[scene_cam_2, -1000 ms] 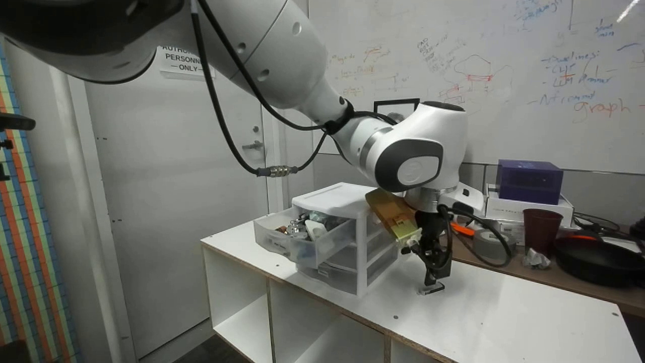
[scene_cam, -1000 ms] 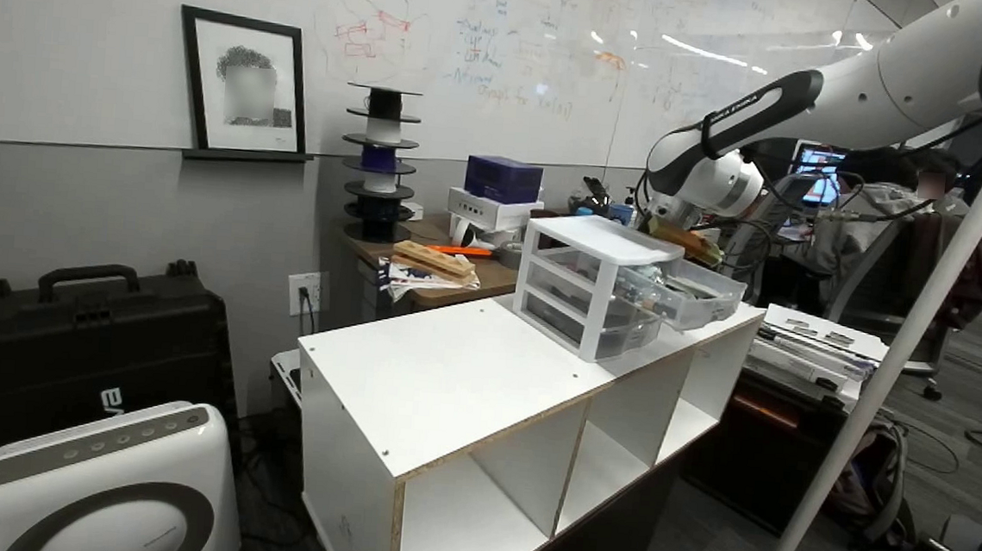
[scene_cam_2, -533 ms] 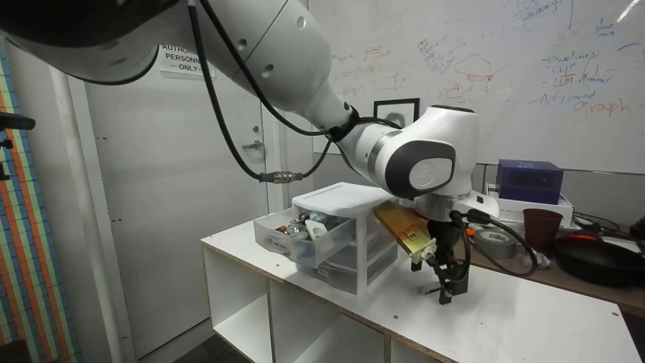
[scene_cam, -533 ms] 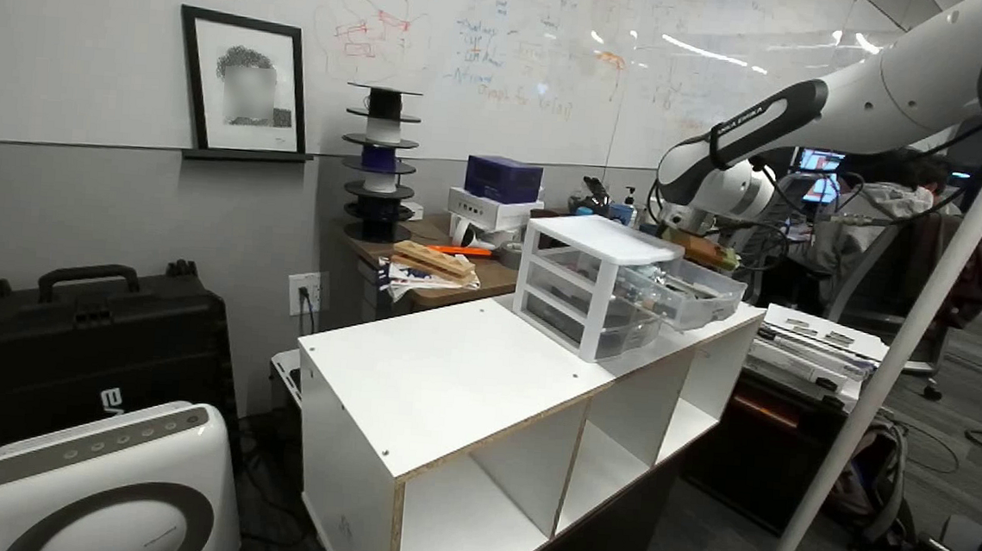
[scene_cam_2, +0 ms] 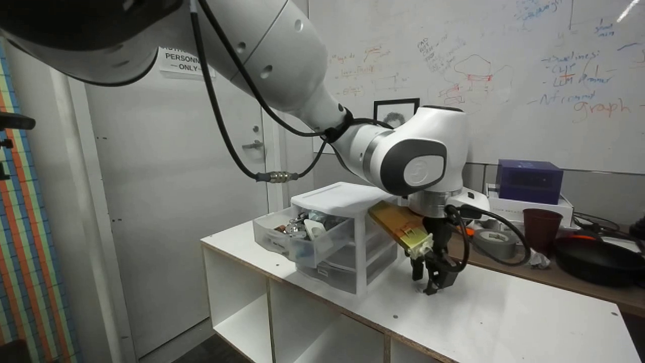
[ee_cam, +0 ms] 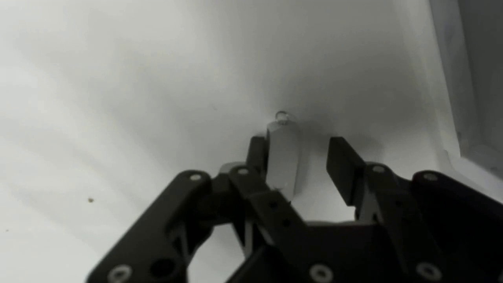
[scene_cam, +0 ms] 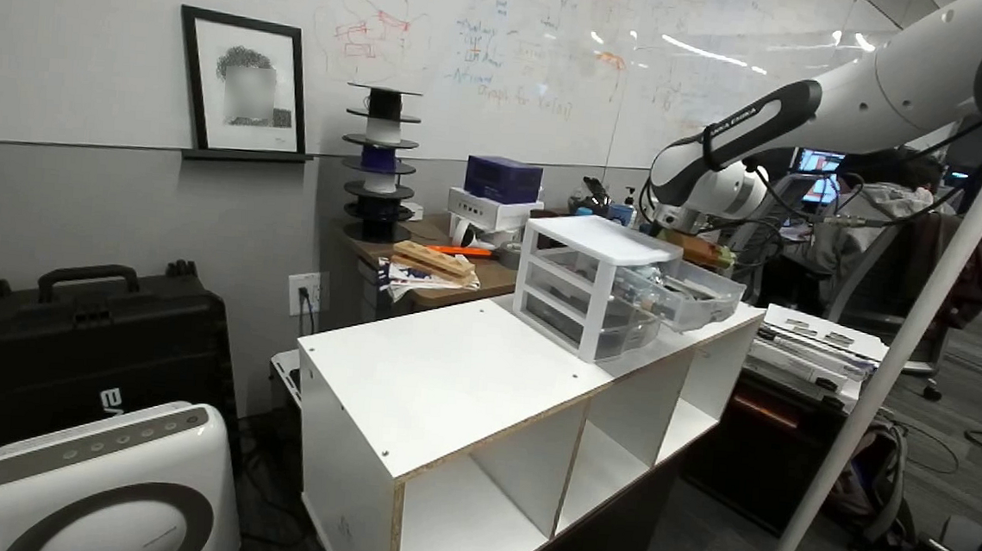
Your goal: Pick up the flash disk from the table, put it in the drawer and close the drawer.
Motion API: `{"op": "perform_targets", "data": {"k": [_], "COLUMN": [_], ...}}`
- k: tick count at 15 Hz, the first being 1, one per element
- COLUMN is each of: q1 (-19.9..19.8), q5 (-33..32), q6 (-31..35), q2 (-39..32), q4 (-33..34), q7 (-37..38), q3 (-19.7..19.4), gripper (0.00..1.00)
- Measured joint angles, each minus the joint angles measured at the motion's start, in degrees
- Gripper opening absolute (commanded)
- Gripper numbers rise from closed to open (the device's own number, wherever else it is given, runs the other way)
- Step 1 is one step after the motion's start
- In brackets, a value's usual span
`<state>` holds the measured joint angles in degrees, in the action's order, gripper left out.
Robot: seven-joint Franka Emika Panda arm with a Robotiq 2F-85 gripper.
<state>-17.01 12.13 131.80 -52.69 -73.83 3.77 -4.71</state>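
The flash disk [ee_cam: 282, 153] is a pale grey stick with a small loop at its end, lying on the white table [scene_cam_2: 504, 322]. My gripper [ee_cam: 297, 147] straddles it, partly closed but still open. In the wrist view the disk lies against or very close to the left finger, while a gap separates it from the right finger [ee_cam: 341, 171]. In an exterior view the gripper [scene_cam_2: 424, 283] points down at the tabletop, and the disk is mostly hidden behind the fingers. The translucent top drawer [scene_cam_2: 315, 249] is pulled out and holds small items.
The white-framed drawer unit [scene_cam_2: 361, 252] stands close beside the gripper; its edge [ee_cam: 440, 78] shows in the wrist view. A yellow-brown block [scene_cam_2: 398, 224] and looped cables are attached at the wrist. Behind is a wooden desk with a red cup [scene_cam_2: 541, 229] and a black pan [scene_cam_2: 597, 262].
Over the last half second the jaws have narrowed from wide open around the flash disk. The gripper has shifted slightly left in an exterior view. The drawer stays pulled out.
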Motion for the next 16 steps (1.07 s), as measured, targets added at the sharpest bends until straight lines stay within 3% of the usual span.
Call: {"op": "perform_targets", "data": {"k": [1, 2, 4, 10, 16], "q1": [0.0, 0.0, 0.0, -0.8, -2.8], "q5": [-0.1, -0.2, -0.3, -0.3, -0.3], "q6": [0.0, 0.0, -0.1, -0.4, -1.3], "q2": [0.0, 0.1, 0.2, 1.0, 8.9], "q4": [0.1, 0.1, 0.0, -1.2, -10.2], "q7": [-0.5, -0.8, -1.3, -1.8, -6.0], "q3": [0.0, 0.0, 0.0, -0.1, -0.6], "gripper": [0.07, 0.05, 0.09, 0.05, 0.05]}}
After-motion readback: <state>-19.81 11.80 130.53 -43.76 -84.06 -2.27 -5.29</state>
